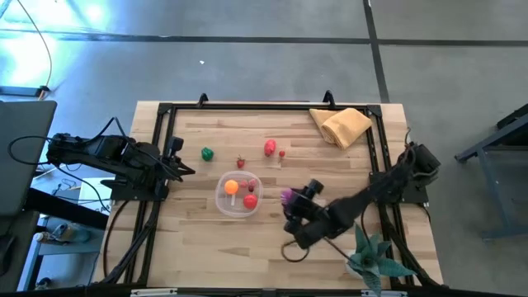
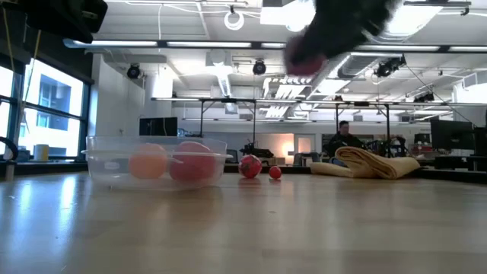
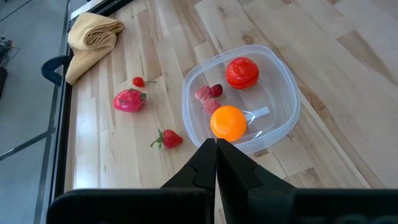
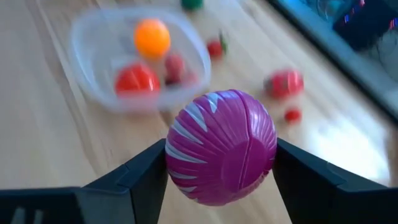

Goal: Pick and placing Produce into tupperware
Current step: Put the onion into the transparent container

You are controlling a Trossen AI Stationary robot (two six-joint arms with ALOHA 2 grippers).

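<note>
Pale wood-plank table (image 1: 330, 169) in a big open workshop. Round purple white-streaked toy vegetable (image 4: 221, 147) pinched in right gripper (image 1: 288, 198), near clear plastic tupperware (image 1: 238, 195). Left gripper (image 3: 216, 151) closed, empty.

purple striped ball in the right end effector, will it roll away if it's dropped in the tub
The purple ball looks round and smooth, so it would probably roll on bare wood. Inside the clear container, its walls should likely stop it. It seems rigid and light: the right end effector pinches its sides without denting it.
</note>
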